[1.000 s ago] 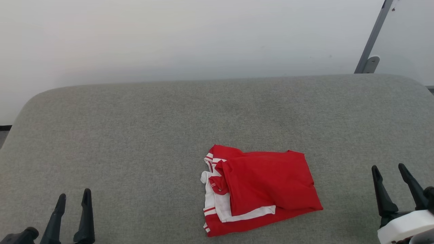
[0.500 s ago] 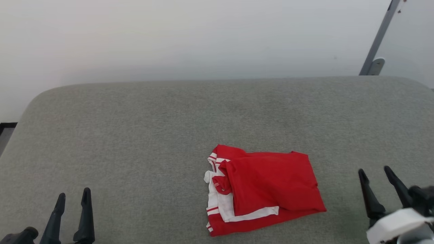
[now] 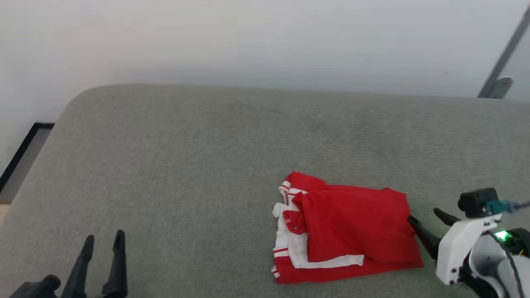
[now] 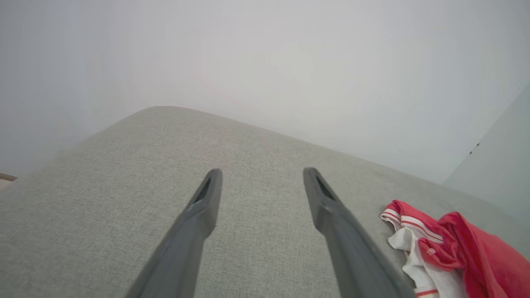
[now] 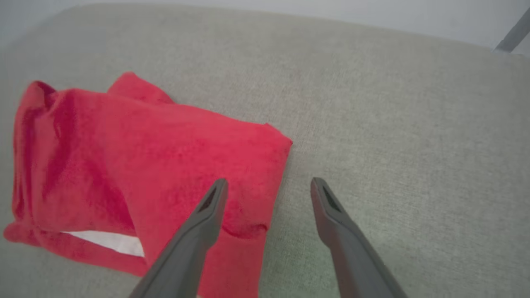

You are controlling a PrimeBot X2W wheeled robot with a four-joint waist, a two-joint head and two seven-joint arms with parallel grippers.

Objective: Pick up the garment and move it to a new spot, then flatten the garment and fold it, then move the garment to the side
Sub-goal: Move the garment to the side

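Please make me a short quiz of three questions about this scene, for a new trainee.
1. True or false: the right gripper is shut on the garment.
2. The garment lies: A) spread flat, B) loosely folded on the grey cushion, C) hanging from a gripper?
3. Which gripper is nearer the garment?
Key: 1. false, its jaws stand open. 2. B. 3. The right; the left gripper is far aside.

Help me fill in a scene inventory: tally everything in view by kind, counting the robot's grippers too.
Red-and-white jersey: 1
Grippers: 2, the left gripper and the right gripper, both open
Grey upholstered surface: 1
Grey metal post: 1
Total: 5
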